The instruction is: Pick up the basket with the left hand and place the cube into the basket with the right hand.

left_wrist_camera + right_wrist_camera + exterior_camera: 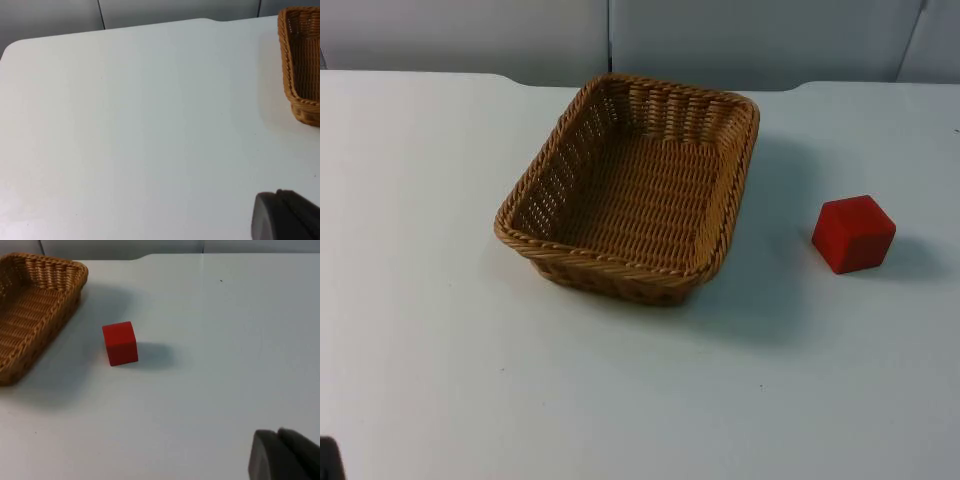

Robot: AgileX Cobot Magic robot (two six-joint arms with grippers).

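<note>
A woven tan basket (632, 190) stands upright on the white table, a little left of the middle in the top view, with nothing in it. A red cube (853, 234) rests on the table to the basket's right, about a hand's width from its rim. The left gripper (286, 218) waits low over bare table, well off from the basket's corner (302, 57), which lies ahead of it to one side. From the right gripper (283, 456), also waiting, the cube (120, 343) sits some way ahead, beside the basket's edge (35, 305). Neither gripper touches anything.
The grey partition wall (620, 35) closes the table's far edge just behind the basket. Bare white table (620, 400) stretches in front of the basket and cube. A small black part (328, 460) pokes in at the near left corner of the top view.
</note>
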